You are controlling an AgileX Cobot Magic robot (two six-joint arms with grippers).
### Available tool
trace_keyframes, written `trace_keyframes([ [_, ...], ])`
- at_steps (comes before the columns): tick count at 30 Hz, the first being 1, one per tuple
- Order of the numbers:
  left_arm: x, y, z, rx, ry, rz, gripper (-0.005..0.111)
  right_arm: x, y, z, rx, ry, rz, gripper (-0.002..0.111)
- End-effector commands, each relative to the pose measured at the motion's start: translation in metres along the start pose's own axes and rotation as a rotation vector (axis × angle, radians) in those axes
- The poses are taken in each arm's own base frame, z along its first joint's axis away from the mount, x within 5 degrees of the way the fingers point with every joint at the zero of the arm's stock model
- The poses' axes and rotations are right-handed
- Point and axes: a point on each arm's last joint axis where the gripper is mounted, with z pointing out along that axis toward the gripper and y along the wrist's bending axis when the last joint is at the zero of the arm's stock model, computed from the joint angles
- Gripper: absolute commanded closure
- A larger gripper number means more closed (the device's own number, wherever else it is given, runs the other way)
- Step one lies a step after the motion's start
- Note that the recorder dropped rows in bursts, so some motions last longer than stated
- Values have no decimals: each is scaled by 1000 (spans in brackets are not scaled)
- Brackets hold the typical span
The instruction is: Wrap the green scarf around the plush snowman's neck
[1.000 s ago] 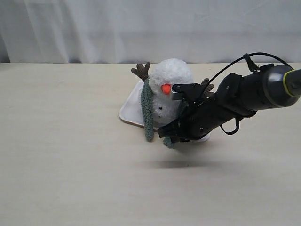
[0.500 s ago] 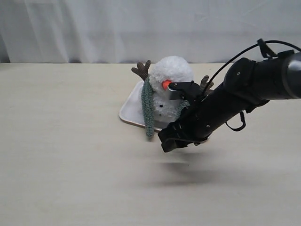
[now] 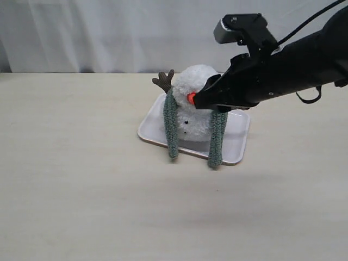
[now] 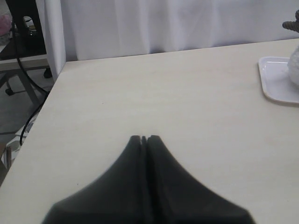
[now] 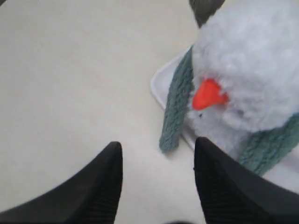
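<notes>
The plush snowman stands on a white tray, its orange nose facing the front. The green scarf lies round the snowman's neck. One end hangs down its left side and the other end down its right, over the tray's front rim. My right gripper hovers level with the head, just right of the nose, open and empty. In the right wrist view, the right gripper has the snowman and the scarf beyond its fingertips. My left gripper is shut with nothing in it, far to the left of the tray.
A white curtain hangs behind the table. One brown twig arm sticks up behind the snowman. The left wrist view shows the table's left edge, with cables and a stand on the floor beyond it.
My right gripper opened and let go of the scarf's right end, then rose from low in front of the tray to head height. That end now hangs straight down.
</notes>
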Motion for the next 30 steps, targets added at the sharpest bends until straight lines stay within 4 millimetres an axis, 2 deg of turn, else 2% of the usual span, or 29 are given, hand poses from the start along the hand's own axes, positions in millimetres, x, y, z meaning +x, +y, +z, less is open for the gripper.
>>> trace_keyframes([
  [1, 0, 0, 0, 7, -10, 5, 107, -13, -5, -17, 103, -127, -51, 62],
  [7, -1, 0, 0, 7, -12, 5, 107, -16, -8, -24, 156, -157, -66, 62],
  [11, -1, 0, 0, 7, -13, 5, 107, -20, -2, -42, 159, -202, -85, 62],
  [13, -1, 0, 0, 7, -13, 5, 107, -24, 4, -64, 171, -252, -118, 70],
  [20, -1, 0, 0, 7, -13, 5, 107, -24, 18, -104, 166, -326, -154, 98],
  [21, -1, 0, 0, 7, -13, 5, 107, -24, 21, -115, 174, -350, -171, 104],
  [24, -1, 0, 0, 7, -13, 5, 107, -22, 30, -139, 173, -402, -189, 104],
  [26, -1, 0, 0, 7, -13, 5, 107, -14, 37, -160, 172, -450, -188, 104],
  [30, -1, 0, 0, 7, -13, 5, 107, -2, 44, -180, 175, -502, -196, 104],
])
